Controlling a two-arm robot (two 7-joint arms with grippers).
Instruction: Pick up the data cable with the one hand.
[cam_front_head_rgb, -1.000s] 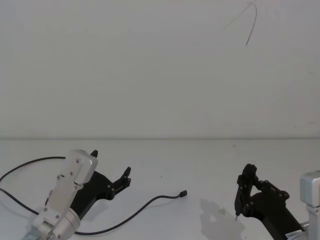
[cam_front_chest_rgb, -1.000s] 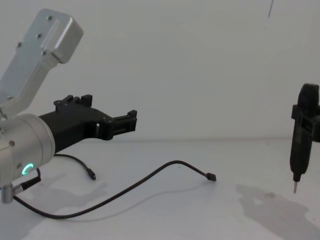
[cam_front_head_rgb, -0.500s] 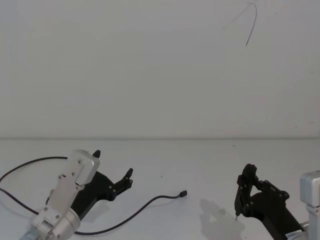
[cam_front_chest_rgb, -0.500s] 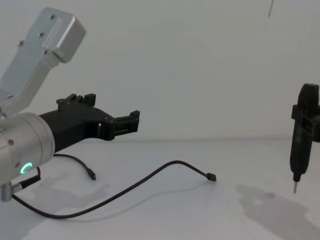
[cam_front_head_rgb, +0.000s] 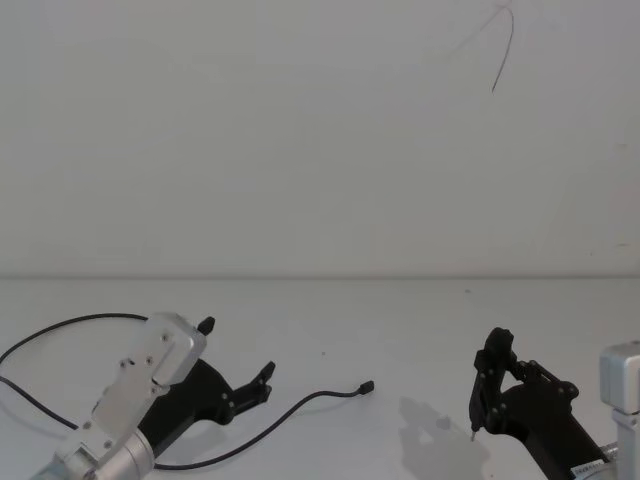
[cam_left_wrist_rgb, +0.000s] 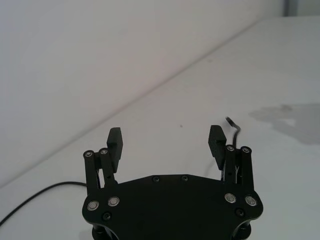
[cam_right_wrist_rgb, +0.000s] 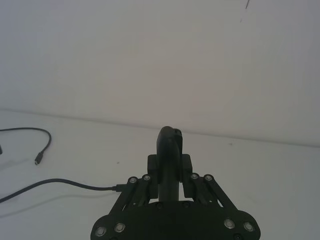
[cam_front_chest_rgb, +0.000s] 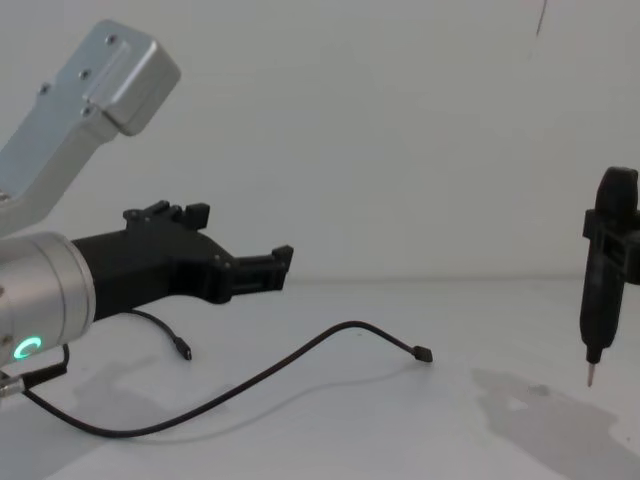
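The data cable (cam_front_head_rgb: 300, 405) lies loose on the white table, a thin black cord. One small plug (cam_front_chest_rgb: 422, 353) rests near the middle and the other plug (cam_front_chest_rgb: 185, 352) at the left. The cable (cam_right_wrist_rgb: 60, 183) and its end (cam_left_wrist_rgb: 233, 127) also show from both wrists. My left gripper (cam_front_head_rgb: 236, 348), the blocky black one on the silver wrist with a green ring (cam_front_chest_rgb: 27, 348), hovers open above the cable's left stretch, touching nothing. It also shows at the left gripper (cam_front_chest_rgb: 240, 235) (cam_left_wrist_rgb: 166, 140). My right gripper (cam_front_head_rgb: 496, 345) (cam_front_chest_rgb: 614, 195) (cam_right_wrist_rgb: 170, 135) stays parked at the right, shut on a black pen-shaped tool.
The white table (cam_front_head_rgb: 400, 320) runs back to a plain white wall. A grey shadow patch (cam_front_chest_rgb: 540, 410) lies under the right gripper. A thin dark wire (cam_front_head_rgb: 503, 55) hangs against the wall at the upper right.
My left gripper has slid forward and to the right, and dipped lower toward the cable. The cable and the right gripper have not moved.
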